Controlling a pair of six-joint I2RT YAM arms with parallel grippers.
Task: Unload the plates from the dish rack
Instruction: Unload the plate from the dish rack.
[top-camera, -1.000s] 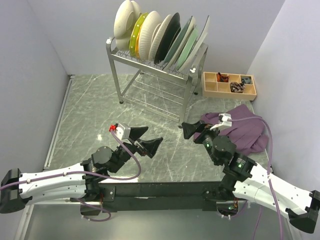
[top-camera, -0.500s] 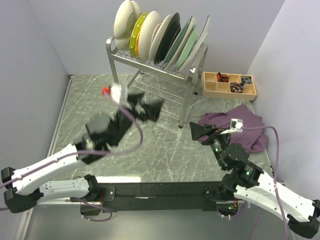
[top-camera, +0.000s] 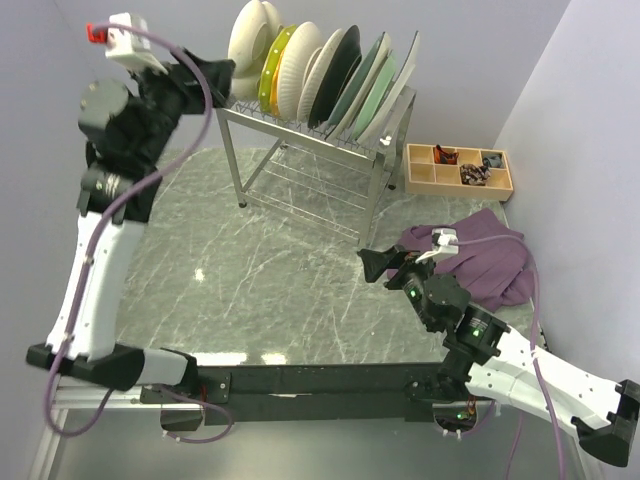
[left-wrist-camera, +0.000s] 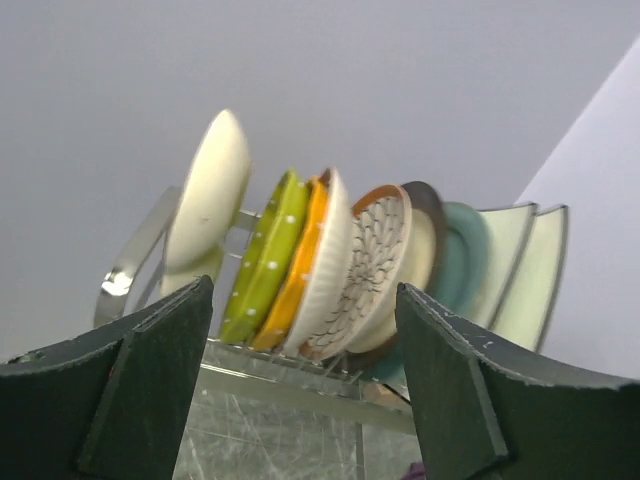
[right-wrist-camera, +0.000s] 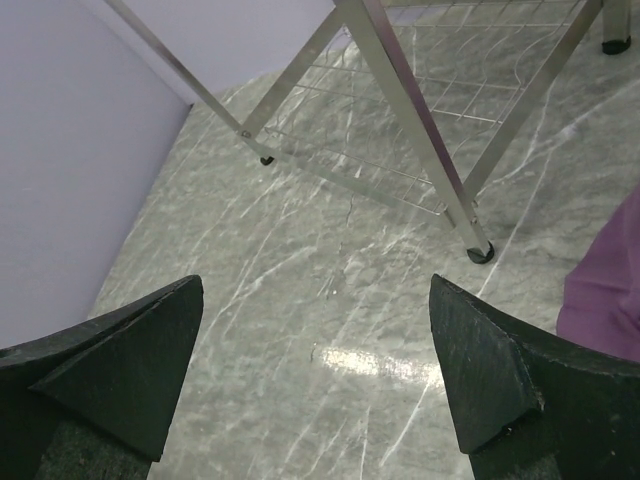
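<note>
At the far edge of the tabletop (top-camera: 270, 270), centre: rack (top-camera: 231, 150), with plates (top-camera: 320, 70) stood upright in a row on its upper tier, none yet taken out.
Left gripper (top-camera: 218, 76): stationed high beside the rack's left end, jaws parted, nothing held.
Right gripper (right-wrist-camera: 315, 290): low over the tabletop towards its right edge, jaws wide, empty.
Step in hand, as judged: approach to the cream end plate (left-wrist-camera: 212, 190). Its rim is best straddled squarely, clamped firmly, and lifted straight up so that neighbours are not dragged.
Brands, labels, writing: none legible.
</note>
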